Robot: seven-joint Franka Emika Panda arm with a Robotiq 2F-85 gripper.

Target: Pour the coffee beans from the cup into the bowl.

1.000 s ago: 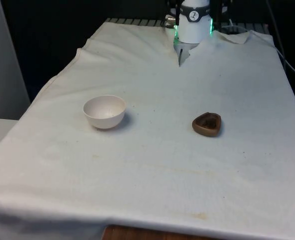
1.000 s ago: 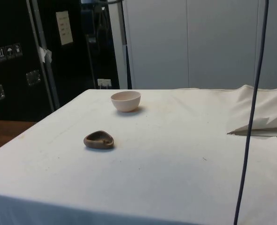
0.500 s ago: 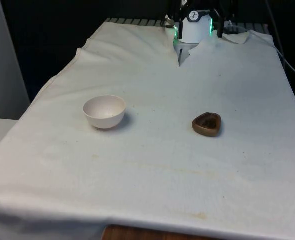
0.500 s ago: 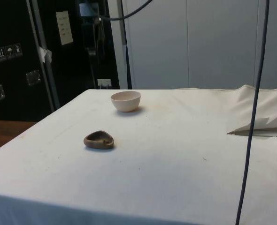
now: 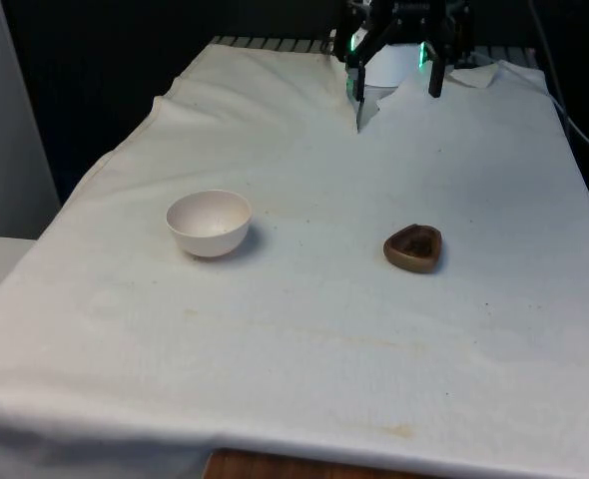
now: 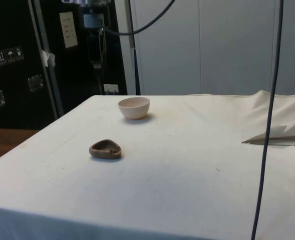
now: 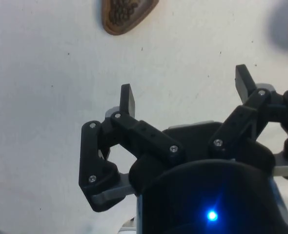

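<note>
Nothing done yet tbh: beans were seen in the brown cup (image 5: 412, 247), bowl (image 5: 209, 223) sat empty w/ gripper (image 5: 396, 60) fingers spread wide, nothing held.

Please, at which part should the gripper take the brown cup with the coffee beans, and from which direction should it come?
Probably at the rim, from above. The brown cup is low and rounded-triangular, stands upright and open on the white cloth, with beans inside. One finger inside the wall, one outside, near the narrow end, seems safest. The gripper is open, and the bowl stands well apart.
</note>
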